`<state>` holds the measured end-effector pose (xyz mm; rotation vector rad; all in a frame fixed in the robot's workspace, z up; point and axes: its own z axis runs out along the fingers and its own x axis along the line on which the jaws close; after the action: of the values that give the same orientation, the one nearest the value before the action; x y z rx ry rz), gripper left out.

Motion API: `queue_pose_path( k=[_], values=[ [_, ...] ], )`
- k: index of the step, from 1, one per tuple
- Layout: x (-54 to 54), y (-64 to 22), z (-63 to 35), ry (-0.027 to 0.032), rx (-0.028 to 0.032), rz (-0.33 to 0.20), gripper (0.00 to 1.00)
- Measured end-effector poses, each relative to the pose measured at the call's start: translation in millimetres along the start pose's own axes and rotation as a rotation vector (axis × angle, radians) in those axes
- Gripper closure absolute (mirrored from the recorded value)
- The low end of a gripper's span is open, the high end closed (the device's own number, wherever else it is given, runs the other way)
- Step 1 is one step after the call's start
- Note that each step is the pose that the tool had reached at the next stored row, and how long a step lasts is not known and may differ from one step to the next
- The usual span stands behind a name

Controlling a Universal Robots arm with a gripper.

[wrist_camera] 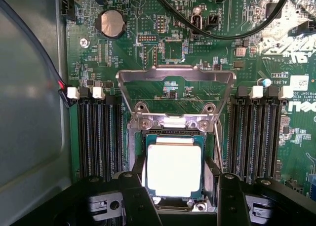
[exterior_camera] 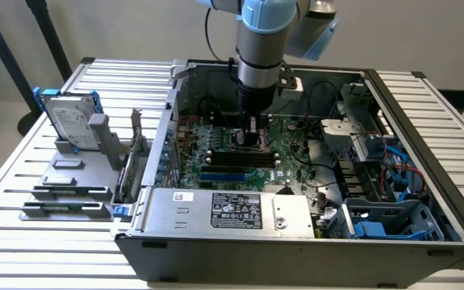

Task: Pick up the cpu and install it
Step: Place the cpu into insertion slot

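— One chip is asked after: where is the cpu (wrist_camera: 174, 169) to be found?
— It is seen lying flat in the socket (wrist_camera: 173, 133) on the green motherboard (wrist_camera: 123, 53), silver top upward. The metal load plate (wrist_camera: 175, 78) is raised and open at one edge of the socket.
— How is the pincer (wrist_camera: 175, 163) held?
— It is spread wide, and the cpu is pinched between its two black fingers (wrist_camera: 137, 189), whose tips are set against two opposite edges of the chip.
— What is found around the socket?
— Rows of dark memory slots (wrist_camera: 98, 132) are set on either side of it, and a round coin cell (wrist_camera: 111, 23) is mounted farther off, near the case wall. A black cable (wrist_camera: 222, 36) is looped over the board beyond the load plate.
— And what is seen from outside?
— The arm (exterior_camera: 260, 54) is seen reaching straight down into the open computer case (exterior_camera: 296, 248), which is laid on a slatted counter (exterior_camera: 6, 254). On the exterior view's left, outside the case, a hard drive (exterior_camera: 69, 124) with a blue frame is stood upright in a grey holder (exterior_camera: 70, 181).
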<state>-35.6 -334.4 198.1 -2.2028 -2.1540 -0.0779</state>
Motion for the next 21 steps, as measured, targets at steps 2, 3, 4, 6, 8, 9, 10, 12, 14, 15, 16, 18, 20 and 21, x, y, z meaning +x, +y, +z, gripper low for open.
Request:
queue_pose_path(
  k=[2,3,4,6,8,9,10,12,14,15,16,18,20,21],
  values=[
    [0.0,-0.1,0.1,0.0,0.0,0.0,0.45],
    [0.0,-0.1,0.0,-0.0001,0.0001,0.0,0.45],
    [-0.1,-0.1,0.1,0.0,0.0001,0.0,0.45],
    [-0.1,-0.1,0.2,-0.0001,0.0001,0.0,0.45],
    [-0.1,-0.1,0.4,-0.0001,0.0001,0.0,0.45],
    [-0.1,-0.1,0.4,-0.0001,0.0001,0.0,0.45],
    [-0.1,-0.1,0.5,-0.0001,0.0001,0.0,0.45],
    [-0.1,-0.1,0.5,0.0,0.0001,0.0,0.45],
    [-0.1,-0.1,0.5,-0.0001,0.0001,0.0,0.45],
    [-0.1,-0.1,0.6,-0.0001,0.0001,0.0,0.45],
    [-0.1,-0.1,0.6,0.0,0.0001,0.0,0.45],
    [-0.1,-0.1,0.7,-0.0001,0.0001,-0.001,0.45],
    [-0.1,-0.1,0.9,-0.0001,0.0001,-0.001,0.45],
    [-0.1,-0.1,1.1,-0.0002,0.0002,-0.001,0.45]
  ],
)
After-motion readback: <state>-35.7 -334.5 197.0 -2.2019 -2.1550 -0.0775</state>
